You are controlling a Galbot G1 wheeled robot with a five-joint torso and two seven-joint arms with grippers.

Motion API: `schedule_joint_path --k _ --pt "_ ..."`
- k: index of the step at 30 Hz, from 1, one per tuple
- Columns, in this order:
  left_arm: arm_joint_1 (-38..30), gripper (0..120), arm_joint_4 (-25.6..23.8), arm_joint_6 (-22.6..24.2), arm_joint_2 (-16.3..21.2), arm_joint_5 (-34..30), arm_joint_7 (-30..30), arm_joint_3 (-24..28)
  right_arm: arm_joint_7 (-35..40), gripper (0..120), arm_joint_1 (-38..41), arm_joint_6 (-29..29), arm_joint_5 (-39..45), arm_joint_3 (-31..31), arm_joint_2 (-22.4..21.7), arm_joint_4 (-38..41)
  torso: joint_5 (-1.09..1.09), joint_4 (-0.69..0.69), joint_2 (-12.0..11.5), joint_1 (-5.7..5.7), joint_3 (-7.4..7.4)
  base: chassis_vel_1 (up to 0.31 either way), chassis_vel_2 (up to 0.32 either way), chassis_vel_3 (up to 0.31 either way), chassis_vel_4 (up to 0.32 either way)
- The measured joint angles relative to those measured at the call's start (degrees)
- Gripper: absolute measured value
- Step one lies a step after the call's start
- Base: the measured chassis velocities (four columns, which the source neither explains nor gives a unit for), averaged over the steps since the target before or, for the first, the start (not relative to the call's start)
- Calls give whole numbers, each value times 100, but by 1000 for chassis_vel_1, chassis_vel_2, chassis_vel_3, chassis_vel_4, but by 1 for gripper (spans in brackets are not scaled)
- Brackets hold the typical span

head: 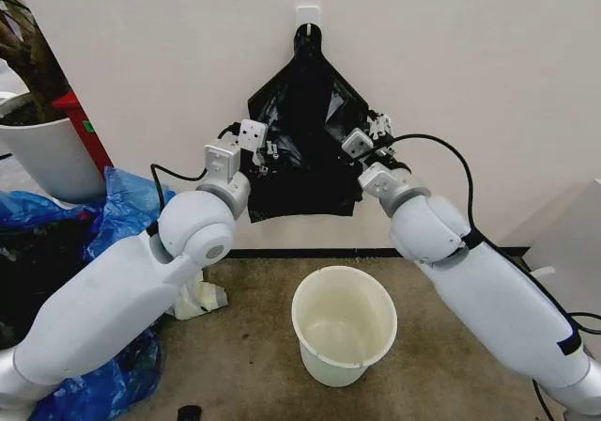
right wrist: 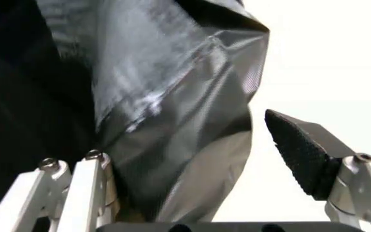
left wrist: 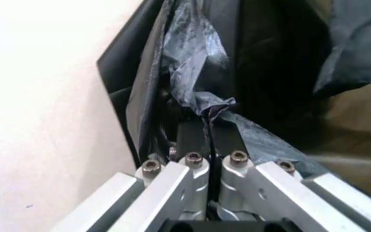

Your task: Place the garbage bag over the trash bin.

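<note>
The black garbage bag [head: 305, 148] hangs from a white wall hook [head: 307, 15], spread into a triangle. My left gripper [head: 266, 158] holds its left edge. In the left wrist view that gripper [left wrist: 208, 123] is shut, with crumpled bag [left wrist: 192, 63] plastic pinched between the fingers. My right gripper [head: 368, 132] is at the bag's right edge. In the right wrist view it [right wrist: 198, 145] stands open, the bag [right wrist: 147, 82] lying against one finger and the other textured pad [right wrist: 298, 150] apart from it. The white trash bin [head: 340, 365] stands upright and empty on the floor below.
Blue plastic bags [head: 113, 214] pile up on the floor at the left beside a large white planter [head: 47, 153]. A grey box [head: 568, 242] stands at the right. A small dark object [head: 190, 412] lies on the floor near the bottom edge.
</note>
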Motion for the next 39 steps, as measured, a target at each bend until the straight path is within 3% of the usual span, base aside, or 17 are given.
schedule_joint_path --k 10,21,26,39 --pt "246 0 -140 -40 196 13 71 -248 51 59 -253 99 139 393 55 89 0 0 0 0 0 0 0 0 0" --pt "375 0 -249 -215 315 43 317 -444 367 15 -833 566 1159 880 -26 377 0 0 0 0 0 0 0 0 0" --pt "375 0 -280 -324 380 42 428 -542 599 0 -1043 679 1772 1012 10 459 0 0 0 0 0 0 0 0 0" --pt "569 0 -453 -658 587 -180 728 -983 1070 0 -1284 930 3207 1491 55 602 0 1 0 0 0 0 0 0 0"
